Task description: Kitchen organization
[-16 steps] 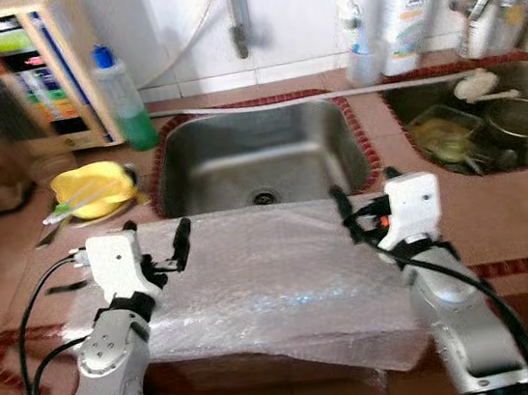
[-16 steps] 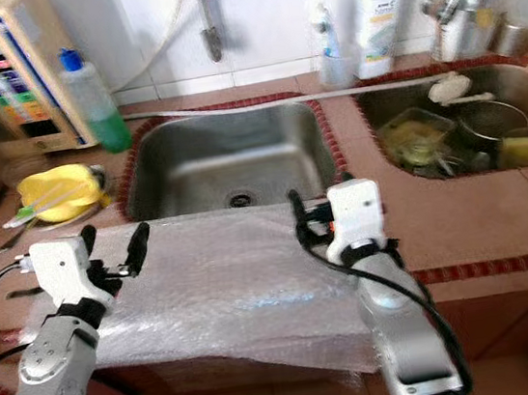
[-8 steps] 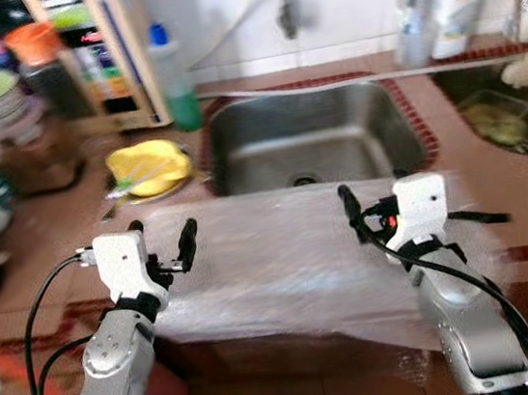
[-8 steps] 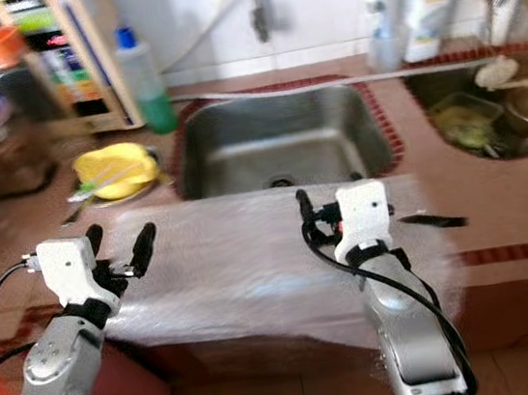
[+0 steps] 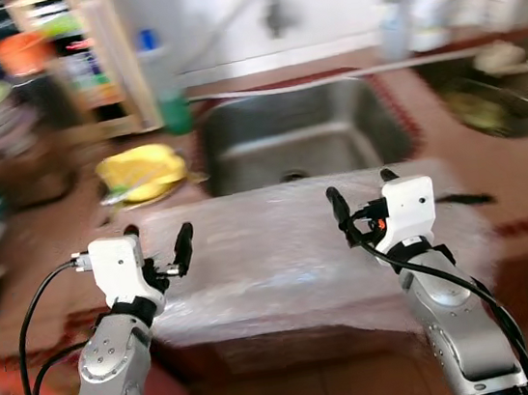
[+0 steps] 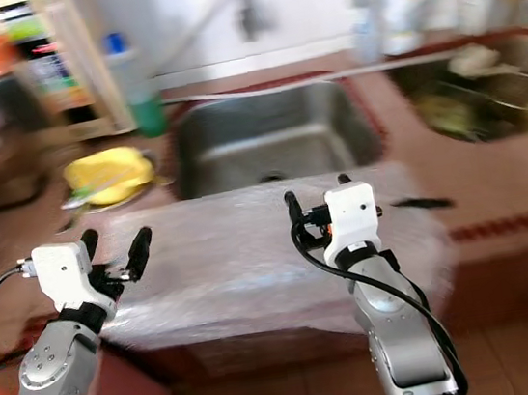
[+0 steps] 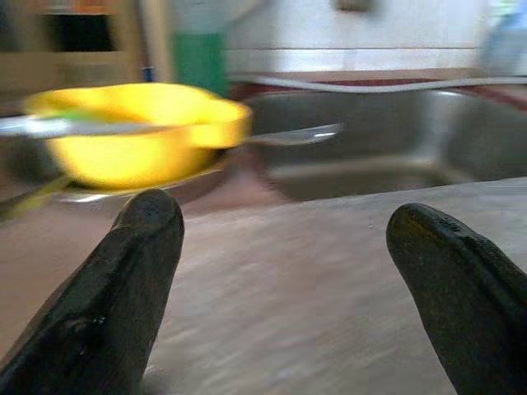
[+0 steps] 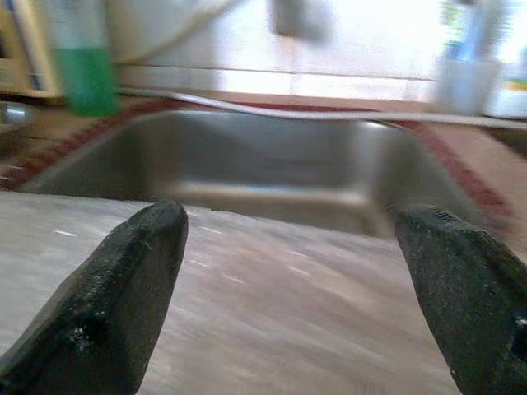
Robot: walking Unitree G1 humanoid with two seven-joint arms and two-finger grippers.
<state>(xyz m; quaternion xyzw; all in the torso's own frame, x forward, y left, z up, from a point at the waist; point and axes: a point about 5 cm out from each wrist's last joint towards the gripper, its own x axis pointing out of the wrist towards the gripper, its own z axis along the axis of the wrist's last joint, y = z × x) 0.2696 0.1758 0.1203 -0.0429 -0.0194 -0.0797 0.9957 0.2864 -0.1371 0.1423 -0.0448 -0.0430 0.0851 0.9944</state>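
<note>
Sink (image 5: 295, 135) view shifted, blurred; both pincers unchanged, open.

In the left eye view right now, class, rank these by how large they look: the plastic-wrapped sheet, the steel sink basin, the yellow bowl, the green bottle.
1. Plastic-wrapped sheet, nearest the camera, which inflates it.
2. Steel sink basin.
3. Yellow bowl.
4. Green bottle, farthest back and blurred, so its last place is less certain.

Bright, even daylight; heavy motion blur
</note>
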